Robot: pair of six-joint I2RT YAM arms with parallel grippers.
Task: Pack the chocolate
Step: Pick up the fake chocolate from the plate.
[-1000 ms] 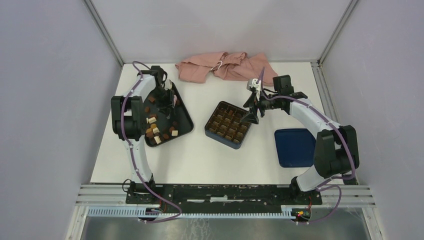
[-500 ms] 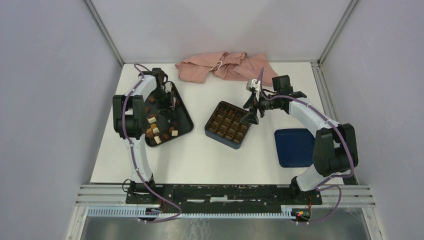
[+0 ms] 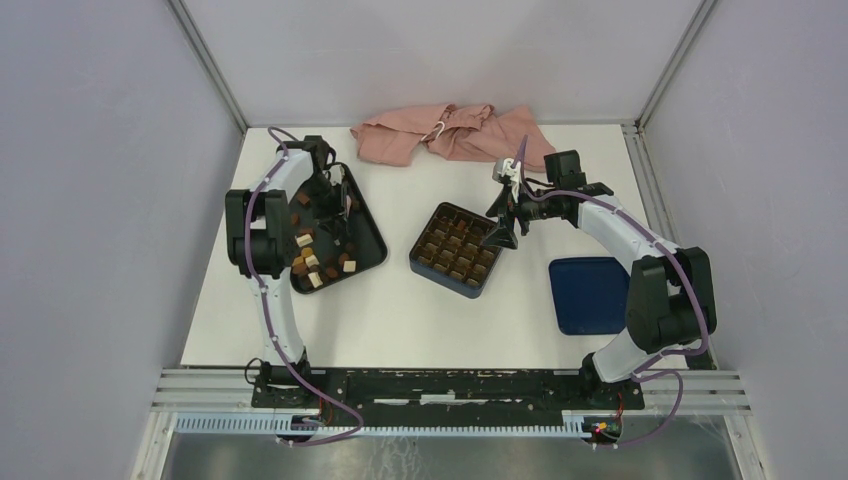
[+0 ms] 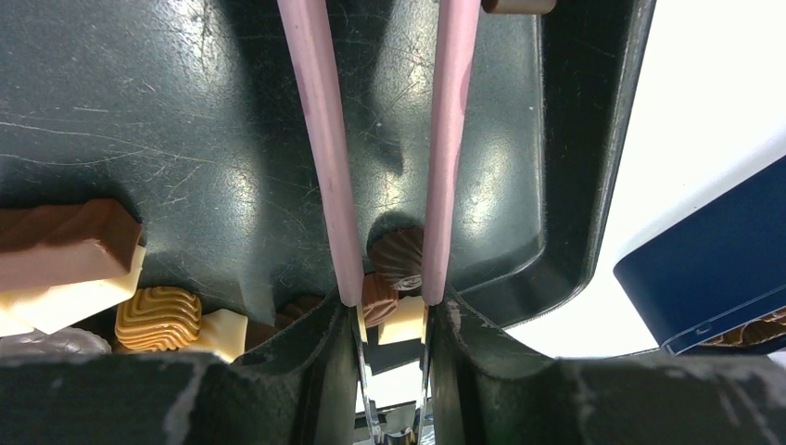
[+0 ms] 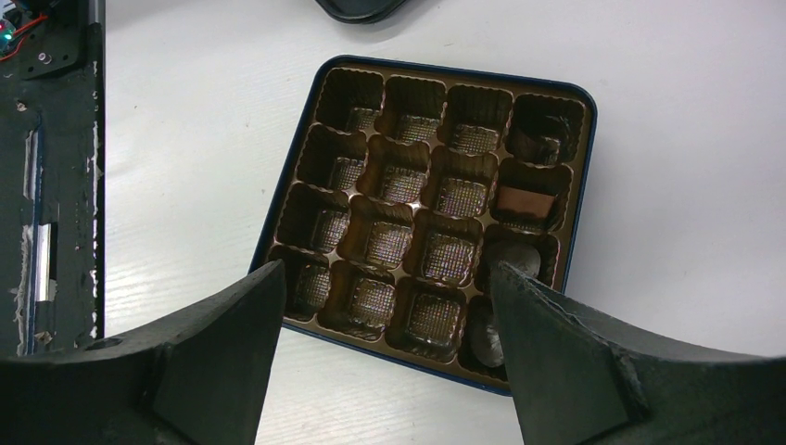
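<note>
White table (image 3: pixel 400 310) inside grey-walled cell, pink cloth (image 3: pixel 440 135) at far edge. We see left gripper (image 4: pixel 389 278) low in black tray (image 4: pixel 575 185). Its pink fingers (image 4: pixel 324 139) sit closer together than a second ago, now flanking round ribbed chocolate (image 4: pixel 400 255). One finger touches it; firm clamp we cannot tell. Pick looks underway, lift not begun. Right gripper (image 5: pixel 386 267) unmoved, jaws wide apart, hovering over box (image 5: pixel 389 181). Most chocolate (image 4: pixel 158 317) lies in tray. Few pieces fill box's end column, other cells bare. We judge packing early.
</note>
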